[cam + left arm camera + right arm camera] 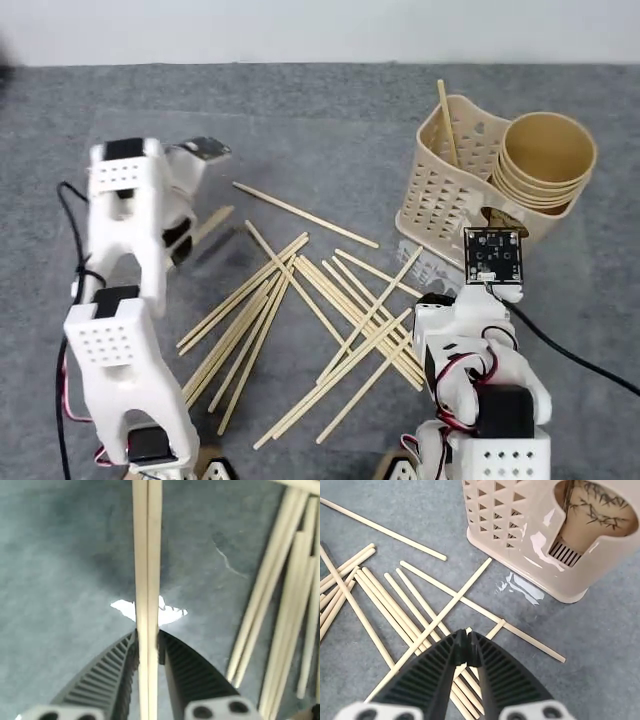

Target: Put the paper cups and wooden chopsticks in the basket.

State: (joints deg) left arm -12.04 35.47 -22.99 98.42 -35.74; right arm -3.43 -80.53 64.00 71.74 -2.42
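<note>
Fuzzy grey carpet (330, 120) — slim wooden chopsticks (306, 215)

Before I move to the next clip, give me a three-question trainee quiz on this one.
1. True or false: the cups sit in the basket.
2. What does the left pincer hold? A) a cup B) chopsticks C) nothing
3. Fill in: the right pincer is ___ (open or shut).

Key: 1 true; 2 B; 3 shut.
</note>
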